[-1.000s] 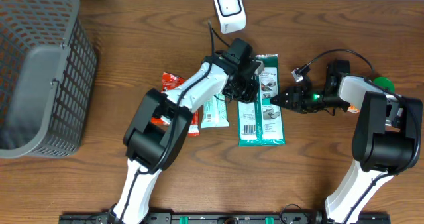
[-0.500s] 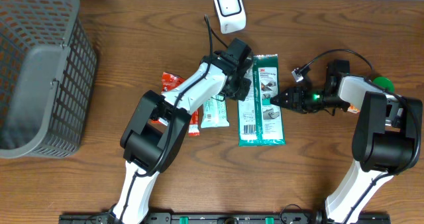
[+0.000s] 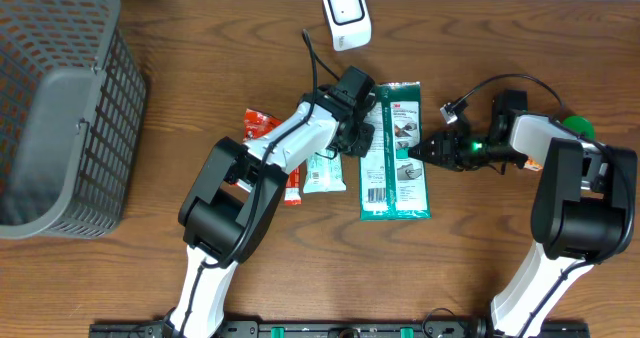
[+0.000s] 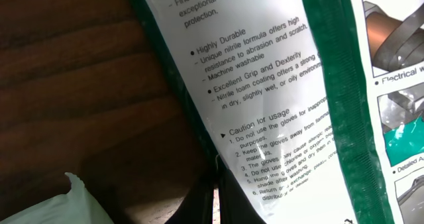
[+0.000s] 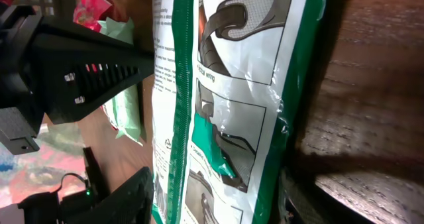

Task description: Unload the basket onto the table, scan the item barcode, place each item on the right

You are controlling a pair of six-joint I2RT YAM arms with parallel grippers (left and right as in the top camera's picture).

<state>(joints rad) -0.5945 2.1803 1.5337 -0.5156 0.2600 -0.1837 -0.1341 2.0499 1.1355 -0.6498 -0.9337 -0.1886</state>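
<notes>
Flat green-and-white plastic glove packet (image 3: 398,183) looks light, floppy, slick: grip an edge. Left gripper (image 4: 213,199) closed tight beside it, right gripper (image 3: 414,151) standing parted over it.

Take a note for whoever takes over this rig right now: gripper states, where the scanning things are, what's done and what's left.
Left gripper: shut, at the left edge of the green and white plastic glove package. Whether it pinches the film cannot be told.
Right gripper: open, fingers straddling the package's right edge.
Package: flat on the wooden table, barcode label facing up. The white box-shaped scanner stands apart from it, at the far edge.
Done: both arms are at the package.
Left: grip it, lift it, show the barcode to the scanner.
</notes>
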